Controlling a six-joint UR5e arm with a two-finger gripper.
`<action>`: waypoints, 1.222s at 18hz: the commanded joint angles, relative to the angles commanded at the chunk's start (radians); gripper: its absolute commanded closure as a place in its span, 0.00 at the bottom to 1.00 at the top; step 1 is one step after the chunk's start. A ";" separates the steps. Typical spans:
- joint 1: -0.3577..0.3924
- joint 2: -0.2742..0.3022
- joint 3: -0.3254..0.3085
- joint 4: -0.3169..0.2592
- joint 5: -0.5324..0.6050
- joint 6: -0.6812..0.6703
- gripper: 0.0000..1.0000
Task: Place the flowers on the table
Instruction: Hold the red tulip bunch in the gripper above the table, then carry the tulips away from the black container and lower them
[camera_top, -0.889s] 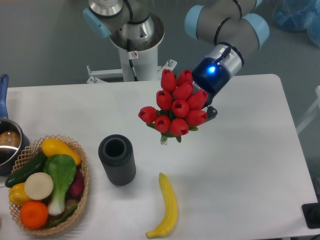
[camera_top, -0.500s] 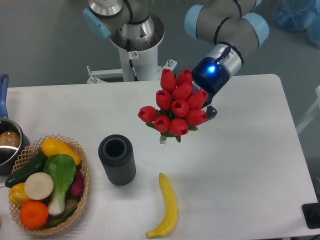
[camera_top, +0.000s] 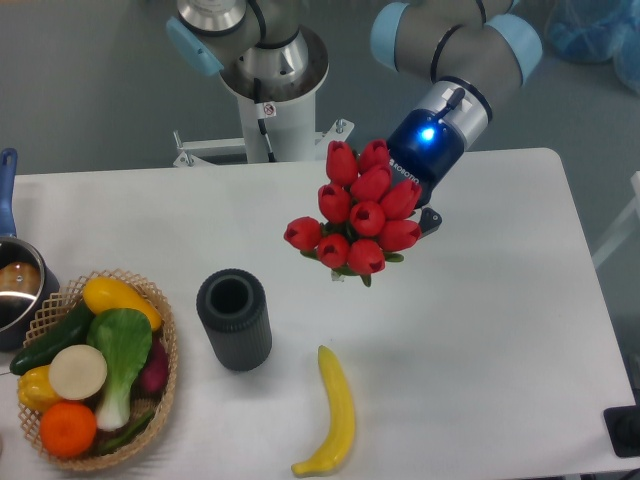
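Red flowers (camera_top: 358, 214) hang above the white surface (camera_top: 480, 320), gripper (camera_top: 420, 218) fingers clamped on hidden stems; lower gently onto bare space, clear of the vase (camera_top: 234, 319) and banana (camera_top: 332, 412).

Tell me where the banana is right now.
The banana lies on the table near the front edge, just right of the dark cylindrical vase and below the flowers carried by the gripper.
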 joint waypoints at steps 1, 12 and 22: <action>0.000 0.005 0.000 -0.001 0.029 -0.002 0.60; -0.003 0.091 0.000 -0.003 0.599 -0.028 0.60; -0.005 0.020 0.041 -0.008 1.055 -0.018 0.60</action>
